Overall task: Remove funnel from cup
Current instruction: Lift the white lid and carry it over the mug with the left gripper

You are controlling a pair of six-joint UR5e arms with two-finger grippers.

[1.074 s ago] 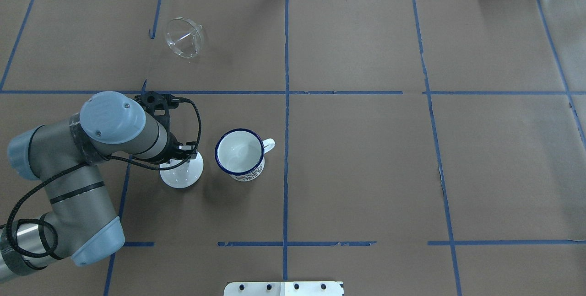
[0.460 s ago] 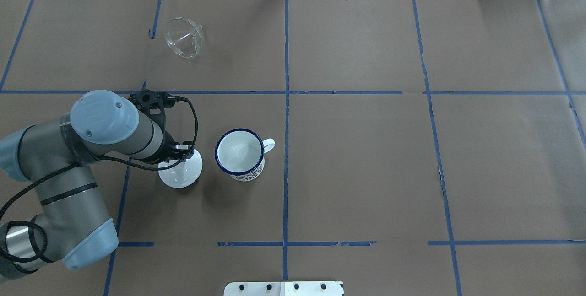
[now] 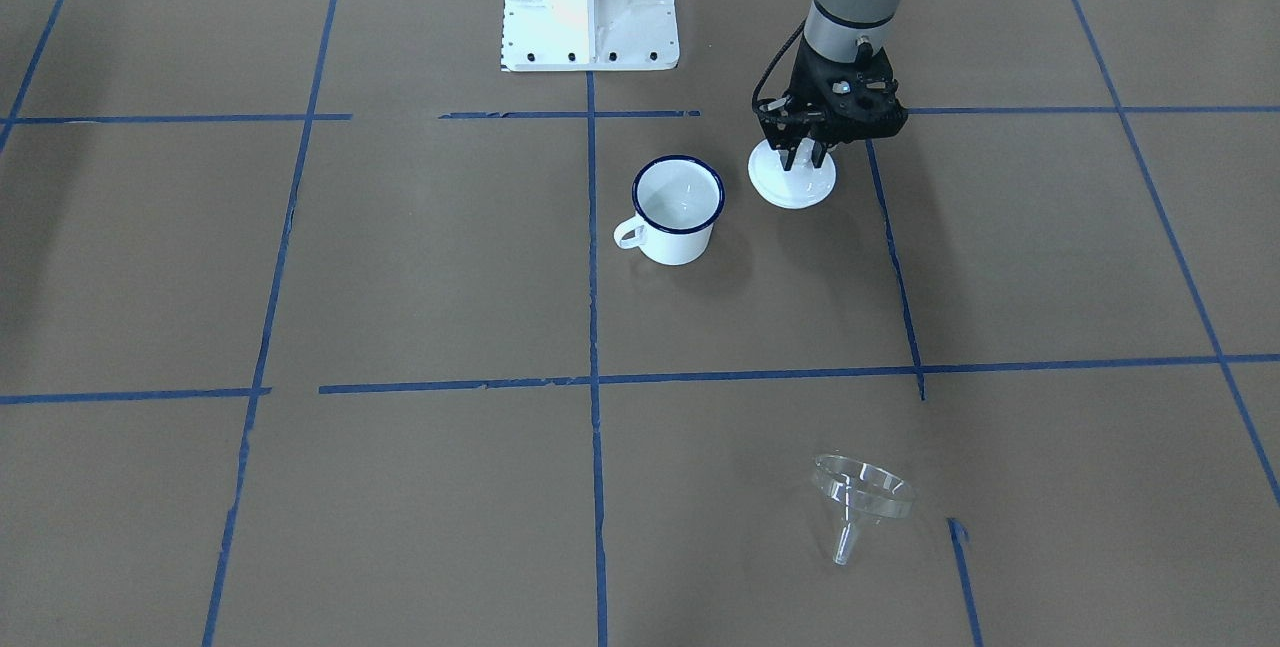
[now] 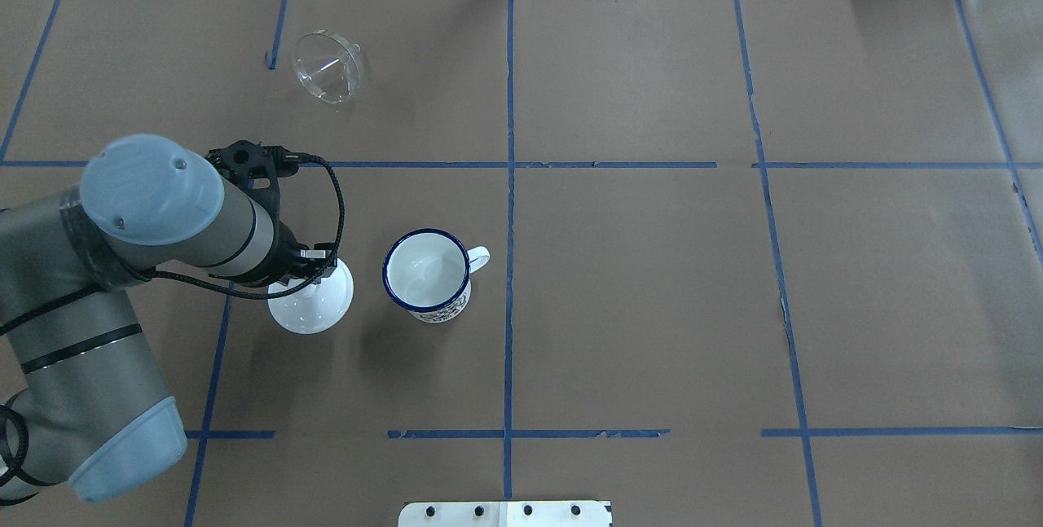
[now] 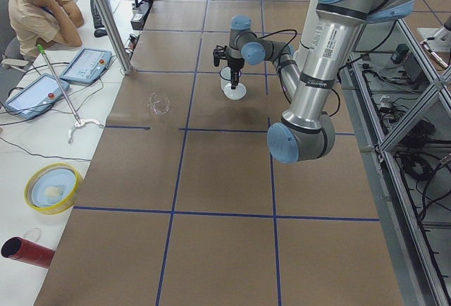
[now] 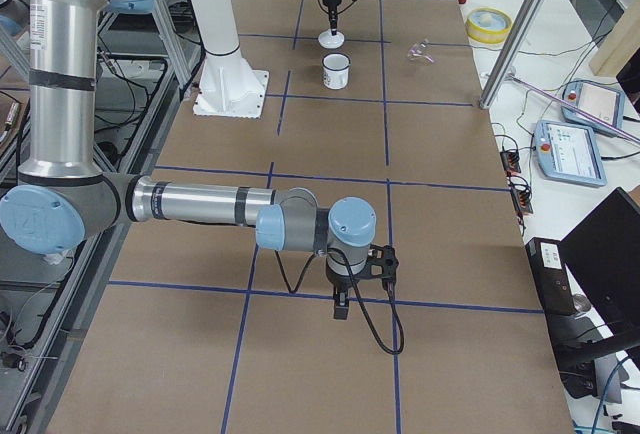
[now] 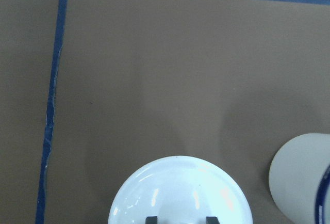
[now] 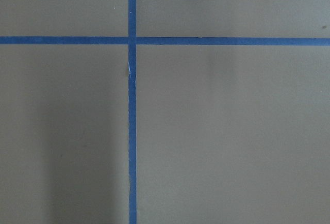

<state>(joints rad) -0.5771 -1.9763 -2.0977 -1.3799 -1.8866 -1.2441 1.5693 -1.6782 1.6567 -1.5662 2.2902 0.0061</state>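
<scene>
The funnel (image 3: 862,497) is already out of the cup (image 3: 678,209). It lies tipped on its side on the surface (image 3: 400,257), well apart from the cup and on the side far from the robot. The cup stands upright and looks empty, but the task itself is still under way.

The left hand (image 3: 803,159) is not at the funnel at all. It hangs over the white lid (image 3: 795,185) just beside the cup, and its fingers look clamped together on the lid's knob. The wrist view shows both fingertips pressed down at the lid's middle. The right hand (image 6: 342,304) hangs low over bare surface, far from everything, and whether its fingers are apart or together cannot be told.

The main risk lies with the lid. A small knob gives a narrow hold, so a quick swing could let the lid slip and clatter down. The cup is close by, so any sideways drift toward it could knock it or push it off its spot. The funnel rests on its curved cone, so a jolt to the surface or a passing arm could set it rolling.
</scene>
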